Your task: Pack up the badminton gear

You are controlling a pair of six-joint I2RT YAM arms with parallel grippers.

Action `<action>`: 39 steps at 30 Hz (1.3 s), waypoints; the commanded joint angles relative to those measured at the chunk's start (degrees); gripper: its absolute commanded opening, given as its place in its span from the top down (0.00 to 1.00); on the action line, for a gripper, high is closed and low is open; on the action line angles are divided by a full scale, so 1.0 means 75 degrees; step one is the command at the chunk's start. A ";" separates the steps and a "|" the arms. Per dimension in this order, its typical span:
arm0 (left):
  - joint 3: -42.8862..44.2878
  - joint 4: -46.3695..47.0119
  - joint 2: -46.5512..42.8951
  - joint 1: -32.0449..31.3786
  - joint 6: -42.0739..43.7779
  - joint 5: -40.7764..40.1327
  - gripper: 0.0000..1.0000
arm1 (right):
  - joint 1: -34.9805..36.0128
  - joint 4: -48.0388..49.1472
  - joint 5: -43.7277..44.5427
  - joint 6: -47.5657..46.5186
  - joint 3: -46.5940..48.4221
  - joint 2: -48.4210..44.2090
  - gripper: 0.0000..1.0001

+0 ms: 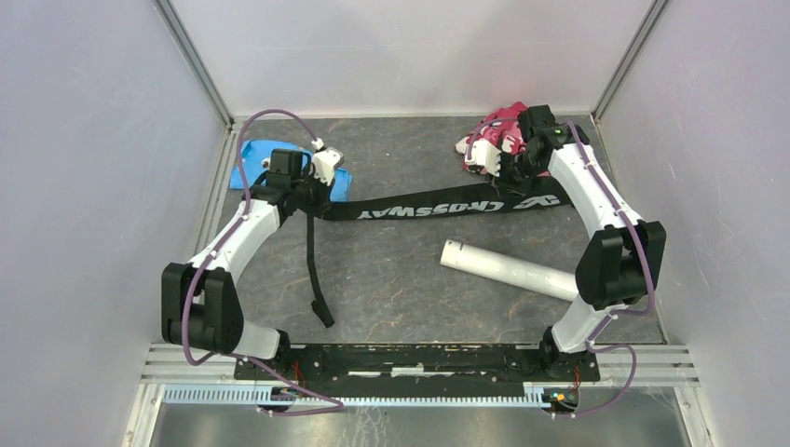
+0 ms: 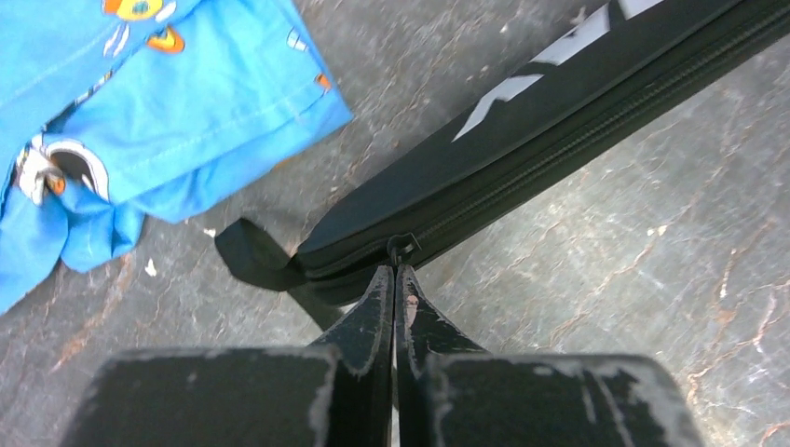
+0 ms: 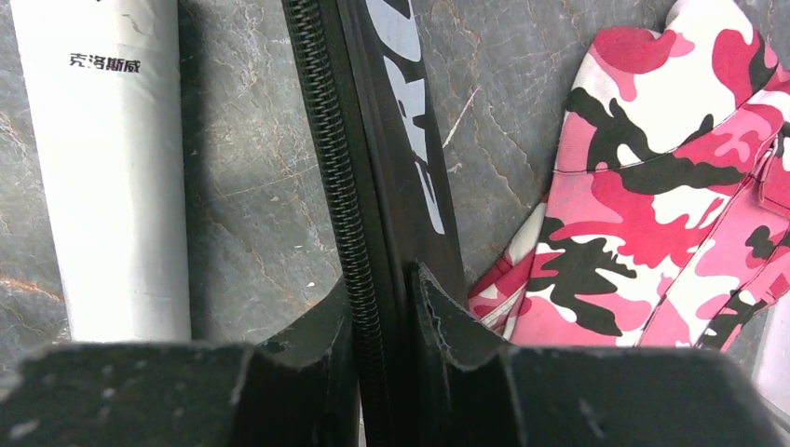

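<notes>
The long black "CROSSWAY" racket bag [image 1: 438,207] lies across the middle of the table, zipper edge toward me. My left gripper [image 1: 321,197] is at its left end, shut on the small zipper pull [image 2: 402,247], fingertips [image 2: 382,289] pressed together. My right gripper [image 1: 510,182] is right of the bag's middle, shut on the bag's zipped edge [image 3: 373,186], which runs between its fingers. The long white tube [image 1: 508,270] lies loose in front of the bag, at the right. It also shows in the right wrist view [image 3: 112,168]. Rackets and shuttlecocks are out of view.
A pink camouflage cloth [image 1: 498,130] lies bunched at the back right, just behind my right gripper. A blue printed cloth [image 1: 265,154] lies at the back left beside my left gripper. The bag's black strap [image 1: 315,270] trails toward the near edge. Walls enclose the table.
</notes>
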 commanded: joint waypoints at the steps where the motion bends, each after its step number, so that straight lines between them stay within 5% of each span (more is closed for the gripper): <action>1: -0.0188 0.0019 -0.0137 0.0429 0.0709 -0.0076 0.98 | -0.0150 0.0115 0.0291 -0.0112 0.0065 -0.0223 1.00; 33: -0.0608 -0.0199 0.0721 0.1274 0.1958 0.0256 0.98 | -0.0130 -0.0009 0.0021 -0.0072 0.0249 0.0011 1.00; 39: -0.0178 -0.0505 0.0334 0.1274 0.2032 0.0390 0.68 | -0.0140 -0.0140 -0.0067 -0.0160 0.0500 0.0006 1.00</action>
